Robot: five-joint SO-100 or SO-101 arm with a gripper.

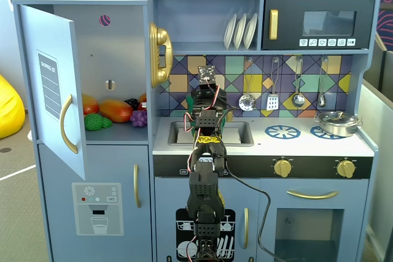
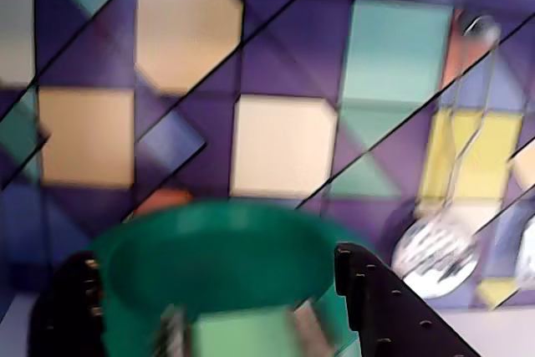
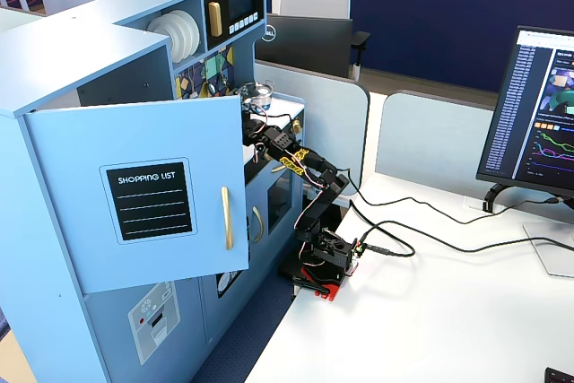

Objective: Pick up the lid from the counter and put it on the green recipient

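Observation:
In the wrist view the green recipient [image 2: 217,265] is a blurred dark-green pot seen from a little above, with its green lid on and a paler strap handle on its near side. It stands in front of the tiled backsplash. My gripper [image 2: 213,257] is open, with one black finger [image 2: 372,298] to the right of the pot and the other to its left; I cannot tell whether they touch it. In both fixed views the raised arm hides the pot, and the gripper [image 1: 206,99] [image 3: 256,127] hangs over the sink area. The lid shows in the wrist view, on the pot.
A sink [image 1: 236,133] lies under the arm. A shiny silver pot [image 1: 336,123] sits on the right burner beside a blue burner ring [image 1: 282,131]. Utensils [image 1: 273,99] hang on the backsplash; a slotted spoon [image 2: 439,248] is right of the pot. The fridge door [image 1: 55,90] stands open at left.

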